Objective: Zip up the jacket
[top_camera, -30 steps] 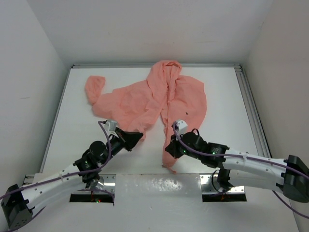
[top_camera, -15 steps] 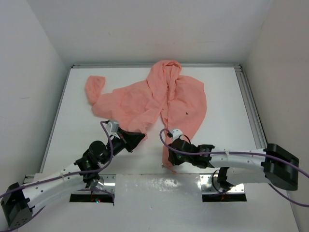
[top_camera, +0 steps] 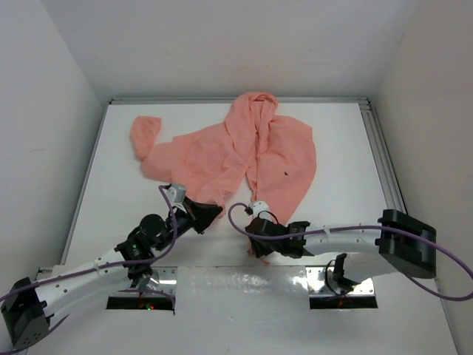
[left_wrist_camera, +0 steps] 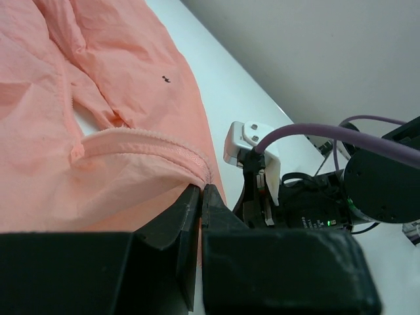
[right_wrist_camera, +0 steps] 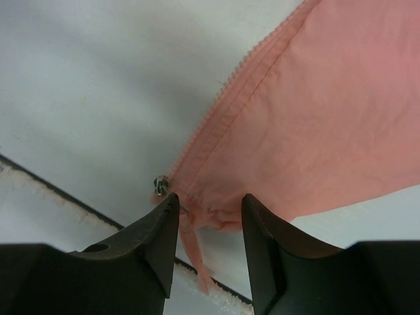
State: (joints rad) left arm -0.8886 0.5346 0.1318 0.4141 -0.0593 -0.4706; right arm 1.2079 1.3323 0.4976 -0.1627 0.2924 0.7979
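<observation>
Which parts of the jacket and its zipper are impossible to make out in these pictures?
- Small metal piece at the jacket corner, right wrist view: too small to tell slider from pin.
- Same corner, top view: mostly hidden under the right arm.
- Second sleeve, top view: not visible; folded fabric may cover it.
</observation>
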